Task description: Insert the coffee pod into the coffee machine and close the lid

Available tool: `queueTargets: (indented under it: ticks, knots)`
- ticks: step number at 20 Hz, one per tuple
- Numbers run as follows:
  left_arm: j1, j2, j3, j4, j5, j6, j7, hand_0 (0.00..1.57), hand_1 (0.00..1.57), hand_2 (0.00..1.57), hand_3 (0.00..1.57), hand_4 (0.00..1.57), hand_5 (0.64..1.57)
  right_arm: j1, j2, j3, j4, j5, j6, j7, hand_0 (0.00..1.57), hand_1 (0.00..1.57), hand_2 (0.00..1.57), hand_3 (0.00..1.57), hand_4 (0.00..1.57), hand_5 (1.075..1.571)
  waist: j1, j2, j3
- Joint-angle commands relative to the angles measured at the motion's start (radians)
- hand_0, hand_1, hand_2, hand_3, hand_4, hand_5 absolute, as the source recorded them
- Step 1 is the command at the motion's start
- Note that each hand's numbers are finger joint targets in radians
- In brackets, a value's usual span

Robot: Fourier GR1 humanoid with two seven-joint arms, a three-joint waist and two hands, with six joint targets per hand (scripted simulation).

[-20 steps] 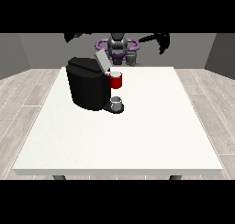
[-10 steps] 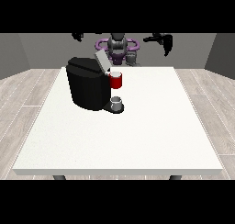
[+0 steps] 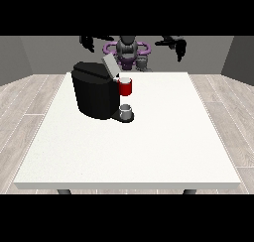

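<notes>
Coffee machine [image 3: 97, 93] sits far-left on your white table [image 3: 149, 147], lid [image 3: 110, 65] raised. A grey thing [image 3: 126, 110] rests at its base. Both hands [image 3: 88, 42] [image 3: 179, 47] hover high; finger positions unclear.

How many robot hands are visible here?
2: one black hand raised at the view's left, above the black coffee machine; one black hand raised at the view's right.

Single front view across table [image 3: 149, 151], facing robot [image 3: 128, 50].
</notes>
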Motion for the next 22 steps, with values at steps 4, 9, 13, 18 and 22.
queueTargets:
  ticks: [4, 9, 13, 18, 22]
  knots:
    - [0.102, -0.010, -0.020, -0.171, 0.070, 0.013, 0.072, 0.00, 0.00, 0.00, 0.00, 0.00, 1.571, -0.042, 0.003, -0.030, 0.087, -0.014, 0.019, -0.005, 0.00, 0.00, 0.00, 0.00, 0.00, 1.571, -0.002, 0.050, -0.0001]
    - [0.172, -0.006, -0.056, -0.262, 0.080, 0.028, 0.065, 0.00, 0.00, 0.00, 0.00, 0.00, 1.571, -0.124, -0.013, -0.057, 0.156, -0.019, 0.040, -0.030, 0.00, 0.00, 0.00, 0.00, 0.00, 1.571, -0.002, 0.106, -0.0002]
    - [0.142, 0.073, -0.019, -0.251, 0.112, 0.030, 0.092, 0.00, 0.00, 0.00, 0.00, 0.00, 1.571, -0.158, 0.053, 0.021, 0.143, 0.041, 0.004, -0.022, 0.00, 0.00, 0.00, 0.00, 0.00, 1.571, -0.060, 0.135, -0.0004]
    - [0.163, 0.018, -0.089, -0.331, 0.064, 0.105, 0.081, 0.00, 0.00, 0.00, 0.00, 0.00, 1.571, -0.241, 0.017, -0.011, 0.229, 0.050, 0.028, -0.062, 0.00, 0.00, 0.00, 0.00, 0.00, 1.571, -0.044, 0.174, -0.0003]
    - [0.196, 0.029, -0.100, -0.394, 0.135, 0.045, 0.147, 0.00, 0.00, 0.00, 0.00, 0.00, 1.571, -0.283, 0.003, -0.041, 0.296, 0.058, 0.012, -0.057, 0.00, 0.00, 0.00, 0.00, 0.00, 1.571, -0.003, 0.170, -0.0002]
